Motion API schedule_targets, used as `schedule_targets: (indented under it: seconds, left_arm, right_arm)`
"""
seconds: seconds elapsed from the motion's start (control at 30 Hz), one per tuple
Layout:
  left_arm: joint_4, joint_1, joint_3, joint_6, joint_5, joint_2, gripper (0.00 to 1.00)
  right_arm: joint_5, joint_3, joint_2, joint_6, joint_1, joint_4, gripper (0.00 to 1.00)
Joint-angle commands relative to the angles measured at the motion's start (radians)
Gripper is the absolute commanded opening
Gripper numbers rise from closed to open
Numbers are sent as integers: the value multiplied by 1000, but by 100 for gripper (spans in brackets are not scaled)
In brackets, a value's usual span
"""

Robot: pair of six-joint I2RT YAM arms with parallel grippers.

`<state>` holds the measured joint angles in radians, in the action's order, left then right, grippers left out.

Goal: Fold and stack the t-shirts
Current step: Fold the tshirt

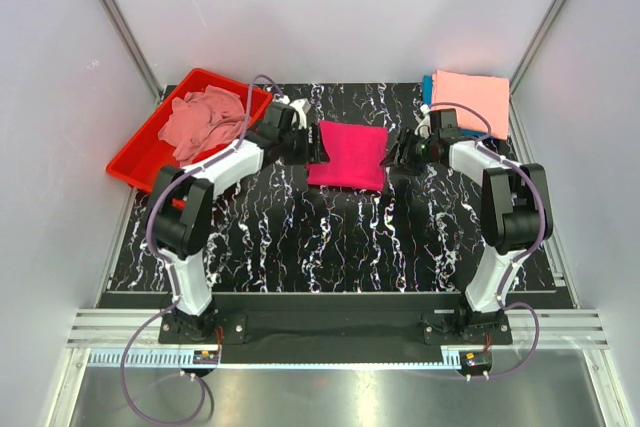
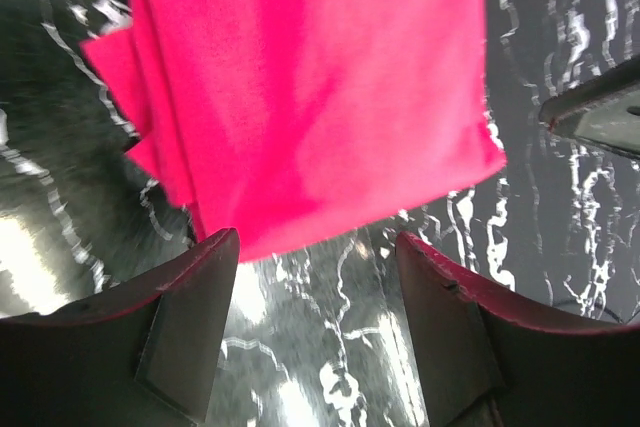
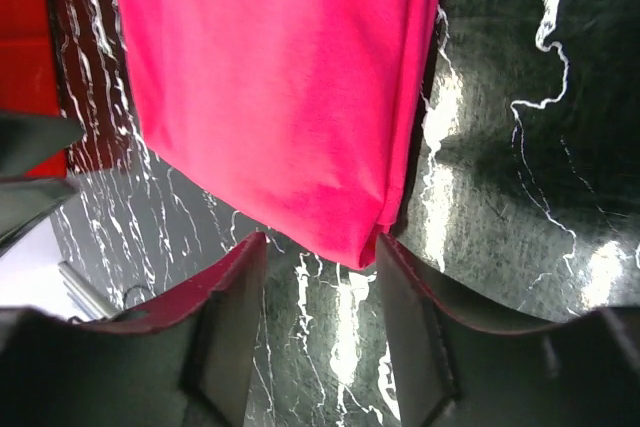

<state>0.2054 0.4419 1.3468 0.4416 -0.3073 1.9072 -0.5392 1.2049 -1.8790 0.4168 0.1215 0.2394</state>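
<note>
Top external view showed the magenta t-shirt [image 1: 347,155] lying folded into a compact square at the middle of the table [image 1: 330,237], with the left gripper [image 1: 306,144] at its left edge and the right gripper [image 1: 392,155] at its right edge; a salmon-peach t-shirt [image 1: 470,97] lay folded at the far right corner over a teal-blue one [image 1: 427,87], and dusty pink t-shirts [image 1: 205,119] sat crumpled in the red tray [image 1: 135,162] at the far left.

Both wrist views showed the jaws apart and clamped on nothing; the left fingers [image 2: 200,287] framed the cloth's edge, which just reached their tips; a corner of the cloth poked a little way between the right fingers [image 3: 235,287].

The step appeared to be gripping the folded shirt at both sides, probably to carry it to the stack. To do it well, each gripper would need to slide further over the edge before closing, so that every layer was pinched and not the top one alone; the loose flaps at the left looked apt to slip free; both closings should come together, and the lift should stay level, or the fold might open.
</note>
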Motion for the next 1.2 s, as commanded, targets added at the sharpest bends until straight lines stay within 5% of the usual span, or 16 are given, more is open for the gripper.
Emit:
schedule_targets:
  seconds: [0.0,0.3,0.63,0.83,1.0,1.17]
  left_arm:
    - [72,-5,38,-47,77,-83,70]
    - [89,-5,-18,-24,145,-7,65]
    - [66,-5,-8,-26,96,93,63]
    - [89,-5,-18,-29,137,104,39]
    - [111,-3,-63,2,143,89,22]
    - [126,11,-113,17,152,-5,18]
  right_arm:
    - [67,-13,37,-38,-2,26,57]
    - [33,-30,-38,-35,33,-17,57]
    - [-8,-91,-62,-26,38,-84,43]
    - [-10,-131,-36,-23,44,-92,0]
    - [1,-211,36,-19,56,-97,0]
    - [15,-274,112,-18,89,-77,1]
